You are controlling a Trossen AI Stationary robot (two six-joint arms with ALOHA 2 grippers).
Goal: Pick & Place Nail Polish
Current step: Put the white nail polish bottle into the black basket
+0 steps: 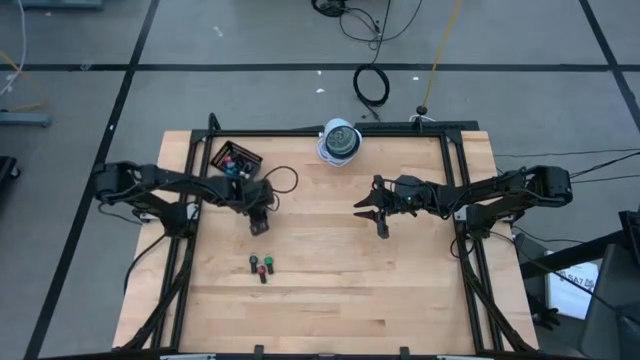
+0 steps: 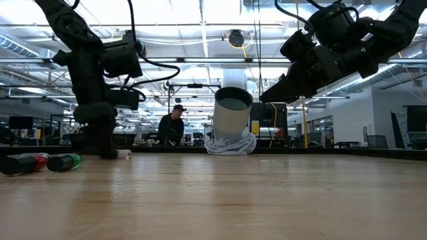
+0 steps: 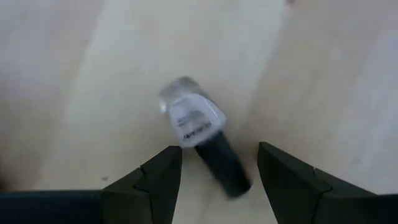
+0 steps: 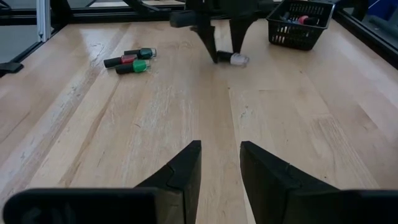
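A nail polish bottle (image 3: 199, 137) with a clear, pale body and a dark cap lies on its side on the wooden table. It also shows in the right wrist view (image 4: 235, 59). My left gripper (image 3: 217, 177) is open and points down over it, one finger on each side of the dark cap (image 3: 224, 168), with a gap on both sides. In the high view the left gripper (image 1: 258, 222) stands below the black tray. Three more bottles (image 1: 262, 266), red and green with dark caps, lie together nearer the front edge. My right gripper (image 1: 377, 213) is open and empty, held above the table's middle right.
A black mesh tray (image 1: 237, 158) with several bottles in it stands at the far left, and it also shows in the right wrist view (image 4: 300, 23). A white cylinder with a coiled cable (image 1: 340, 141) stands at the far edge. Bare wood (image 1: 400, 290) lies toward the front.
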